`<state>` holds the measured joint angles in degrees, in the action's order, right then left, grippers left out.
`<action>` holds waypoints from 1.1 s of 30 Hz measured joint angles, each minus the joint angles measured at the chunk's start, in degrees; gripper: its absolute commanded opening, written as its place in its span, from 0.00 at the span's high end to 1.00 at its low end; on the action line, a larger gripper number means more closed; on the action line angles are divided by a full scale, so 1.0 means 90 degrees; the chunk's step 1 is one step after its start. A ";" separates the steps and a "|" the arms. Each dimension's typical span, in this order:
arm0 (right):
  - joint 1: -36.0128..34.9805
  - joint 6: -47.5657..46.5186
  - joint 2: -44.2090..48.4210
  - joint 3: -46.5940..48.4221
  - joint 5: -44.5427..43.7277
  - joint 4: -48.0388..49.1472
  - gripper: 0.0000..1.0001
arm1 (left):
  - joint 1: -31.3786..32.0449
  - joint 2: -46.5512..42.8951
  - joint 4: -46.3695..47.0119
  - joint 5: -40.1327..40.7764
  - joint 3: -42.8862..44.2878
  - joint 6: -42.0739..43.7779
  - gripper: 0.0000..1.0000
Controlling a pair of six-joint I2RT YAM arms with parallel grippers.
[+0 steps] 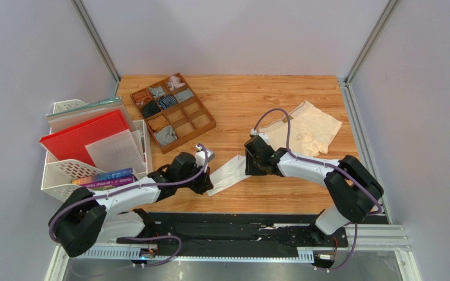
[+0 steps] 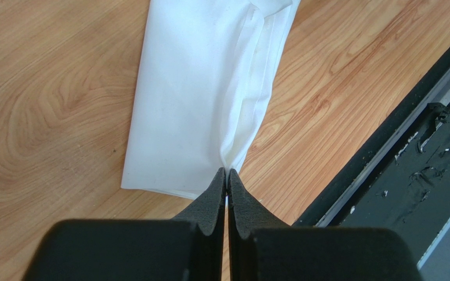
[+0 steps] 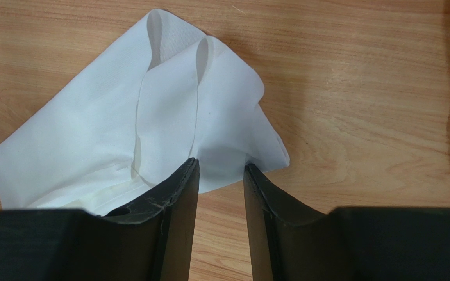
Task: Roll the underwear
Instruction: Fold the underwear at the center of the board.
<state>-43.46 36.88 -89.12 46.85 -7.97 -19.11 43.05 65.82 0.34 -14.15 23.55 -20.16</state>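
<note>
White underwear [image 1: 227, 174] (folded) in pinch of left gripper [image 2: 227, 171], right gripper [image 3: 221, 167] agape

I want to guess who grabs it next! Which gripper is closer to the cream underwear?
Right. The right gripper is just beside the cream underwear; the left gripper pinches the white underwear's far end.

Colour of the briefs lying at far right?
Cream-beige briefs, clearest in top external view.

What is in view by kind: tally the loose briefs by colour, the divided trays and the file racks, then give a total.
White briefs: 1
Cream-beige briefs: 1
Wooden divided tray: 1
White file rack: 1
Total: 4
</note>
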 measured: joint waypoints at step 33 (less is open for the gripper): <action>-0.0287 -0.0158 0.0478 0.0243 0.0097 -0.0015 0.63 | 0.0408 -0.0551 -0.0316 -0.0066 0.0056 -0.0384 0.44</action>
<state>-46.04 35.46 -84.82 49.04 -7.09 -19.25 46.72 60.86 -2.50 -14.74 24.05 -23.62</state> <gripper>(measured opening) 0.375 0.554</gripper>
